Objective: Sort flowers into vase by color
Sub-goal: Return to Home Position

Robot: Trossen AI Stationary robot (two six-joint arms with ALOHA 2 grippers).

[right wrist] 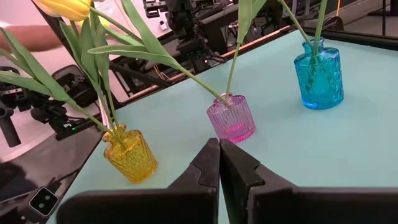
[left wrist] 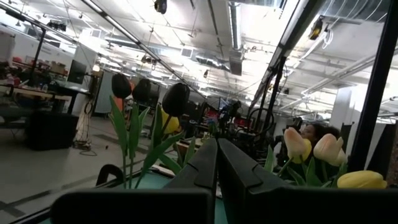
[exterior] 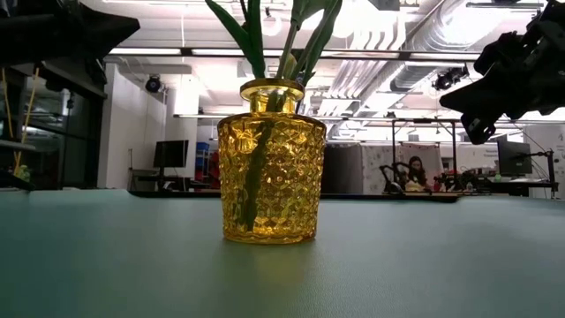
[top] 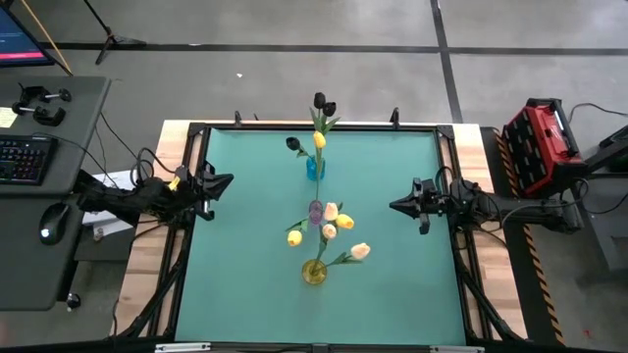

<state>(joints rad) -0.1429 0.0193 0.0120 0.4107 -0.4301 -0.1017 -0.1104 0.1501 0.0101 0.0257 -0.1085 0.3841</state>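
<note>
Three small glass vases stand in a row down the table's middle: a blue vase (top: pixel 314 167) farthest, a pink vase (top: pixel 316 209) in the middle, and a yellow vase (top: pixel 314 272) nearest, which the low view shows close up (exterior: pixel 271 177). Near-black tulips (top: pixel 320 100) and one yellow tulip (top: pixel 320 139) stand over the blue vase. Peach-white tulips (top: pixel 332 210) and yellow tulips (top: pixel 344 222) spread over the pink and yellow vases, stems inside. My left gripper (top: pixel 231 181) hovers shut at the table's left edge. My right gripper (top: pixel 393 206) hovers shut toward the right, pointing at the vases.
Bare green table surface (top: pixel 245 265) lies between each gripper and the vases. A desk with a keyboard (top: pixel 25 157) and mouse stands left of the table, and a red case (top: pixel 540 137) to its right. A person (exterior: pixel 413 172) sits far off in the room.
</note>
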